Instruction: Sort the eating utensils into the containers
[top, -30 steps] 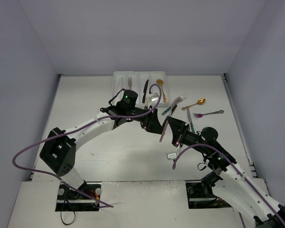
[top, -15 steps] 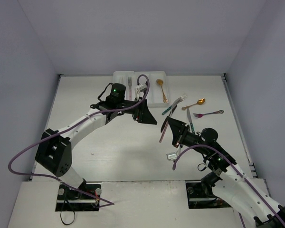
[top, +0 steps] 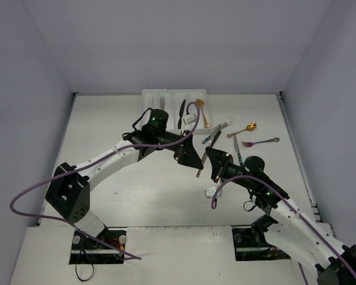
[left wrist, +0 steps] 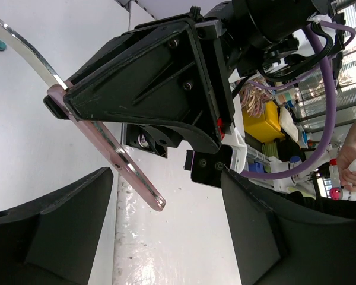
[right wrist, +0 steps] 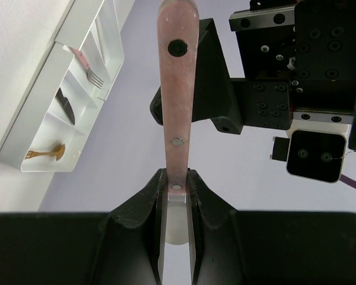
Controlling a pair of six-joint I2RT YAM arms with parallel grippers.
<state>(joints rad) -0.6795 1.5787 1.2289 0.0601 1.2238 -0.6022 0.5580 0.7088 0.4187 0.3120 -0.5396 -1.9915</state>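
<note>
We have the pink-handled utensil (right wrist: 177, 89) clamped in the right gripper (right wrist: 176, 179), pinched low on the handle where pink gives way to metal, and lifted off the table in mid-workspace. From above, its long axis runs roughly near to far, crosswise to both grippers, which face each other across it. The left gripper (top: 188, 157) sits just to its left with its jaws spread wide. In the left wrist view the free end of the handle shows in the gap between the fingers (left wrist: 53, 208), touching neither as far as we can tell. We read this as a handover: the left must close on the bare handle before the right lets go. The tray (top: 146, 102) lies at the far edge behind the left arm, the nearer arm to it, and holds a fork (top: 162, 101), a black knife (top: 181, 113) and a gold spoon (top: 201, 111). The left arm reaches forward and bends right; the right arm stretches forward and left.
</note>
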